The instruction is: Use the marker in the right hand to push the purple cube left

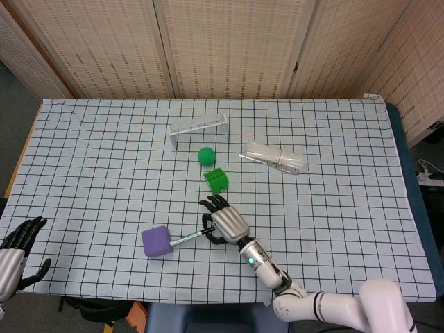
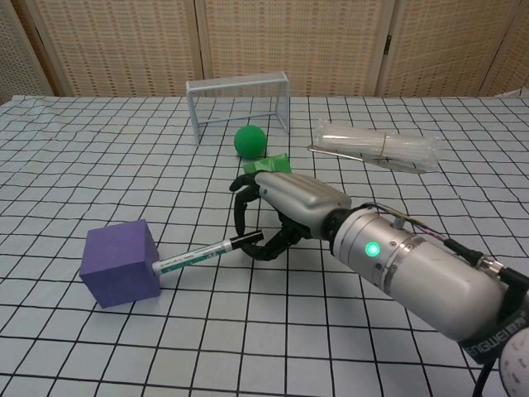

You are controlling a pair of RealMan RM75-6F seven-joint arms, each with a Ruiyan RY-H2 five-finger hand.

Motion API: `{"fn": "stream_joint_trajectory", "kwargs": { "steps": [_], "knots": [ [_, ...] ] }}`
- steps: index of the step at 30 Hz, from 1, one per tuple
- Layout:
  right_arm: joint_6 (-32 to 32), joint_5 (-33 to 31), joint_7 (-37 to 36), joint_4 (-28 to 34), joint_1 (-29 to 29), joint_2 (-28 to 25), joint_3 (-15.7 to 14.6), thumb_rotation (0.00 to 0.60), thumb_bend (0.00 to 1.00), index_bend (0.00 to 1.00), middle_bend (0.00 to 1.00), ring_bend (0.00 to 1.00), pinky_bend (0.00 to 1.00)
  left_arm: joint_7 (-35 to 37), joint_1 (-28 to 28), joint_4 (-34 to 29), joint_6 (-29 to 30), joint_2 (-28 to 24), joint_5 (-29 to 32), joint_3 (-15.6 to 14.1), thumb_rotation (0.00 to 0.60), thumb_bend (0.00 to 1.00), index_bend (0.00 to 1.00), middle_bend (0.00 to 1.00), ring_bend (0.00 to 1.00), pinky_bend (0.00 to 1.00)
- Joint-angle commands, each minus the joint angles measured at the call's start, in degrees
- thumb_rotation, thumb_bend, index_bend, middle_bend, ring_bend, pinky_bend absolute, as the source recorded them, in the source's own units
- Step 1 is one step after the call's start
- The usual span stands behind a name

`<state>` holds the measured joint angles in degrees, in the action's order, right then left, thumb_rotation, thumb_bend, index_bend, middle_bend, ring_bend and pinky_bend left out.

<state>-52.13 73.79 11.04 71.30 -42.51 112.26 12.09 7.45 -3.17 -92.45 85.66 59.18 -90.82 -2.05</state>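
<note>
Purple and foam-like, the solid purple cube (image 1: 156,241) (image 2: 121,263) sits on the table (image 1: 347,208) (image 2: 66,165), which is covered by a white cloth with a black grid. Taking this cube as the landmark: the slim white marker with a black cap (image 1: 187,238) (image 2: 202,254) lies directly to its right, tip touching the cube's right face, barrel running up and to the right away from it. The right hand (image 1: 223,223) (image 2: 281,207), silver-backed with black fingers (image 2: 240,217), is further right of the cube and pinches the capped end of the marker, its fingers curled around the barrel. Behind the cube and to the right, just past the right hand, stands a small green plastic block (image 1: 216,180) (image 2: 269,165), partly hidden in the chest view. Beyond that is a green ball (image 1: 205,155) (image 2: 250,141), then a small white wire goal frame (image 1: 198,129) (image 2: 238,99). A clear plastic bundle (image 1: 274,157) (image 2: 376,142) lies far right of the cube, level with the ball. The left hand (image 1: 15,254) is well to the left of the cube, at the table's near edge, holding nothing, dark fingers apart.
</note>
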Motion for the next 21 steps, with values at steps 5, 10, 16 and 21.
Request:
{"fn": "stream_joint_trajectory", "kwargs": {
  "steps": [5,10,16,21],
  "knots": [
    [1.88,-0.32,-2.81,-4.33,-2.79,4.3,1.43,0.6,0.45,0.87,0.12,0.0,0.0,0.76,0.13,0.32,0.26,-0.16,-0.04,0.06,0.6,0.4,0.0,0.0,0.0,0.14],
    [2.97,-0.3,-3.89,-7.04,-4.99,6.98,2.66,0.6,0.45,0.87,0.12,0.0,0.0,0.97,0.28,0.38,0.6,-0.17,0.05,0.21,0.6,0.4,0.0,0.0,0.0,0.14],
    [4.19,-0.95,-4.93,-10.35,-7.71,9.99,4.71,0.6,0.45,0.87,0.12,0.0,0.0,1.37,0.41,0.41,0.85,-0.25,0.05,0.28,0.6,0.4,0.0,0.0,0.0,0.14],
    [5.43,-1.77,-5.83,-14.1,-10.29,12.95,6.58,0.6,0.45,0.87,0.12,0.0,0.0,1.92,0.47,0.57,0.9,-0.45,0.05,0.3,0.6,0.4,0.0,0.0,0.0,0.14]
  ]
}}
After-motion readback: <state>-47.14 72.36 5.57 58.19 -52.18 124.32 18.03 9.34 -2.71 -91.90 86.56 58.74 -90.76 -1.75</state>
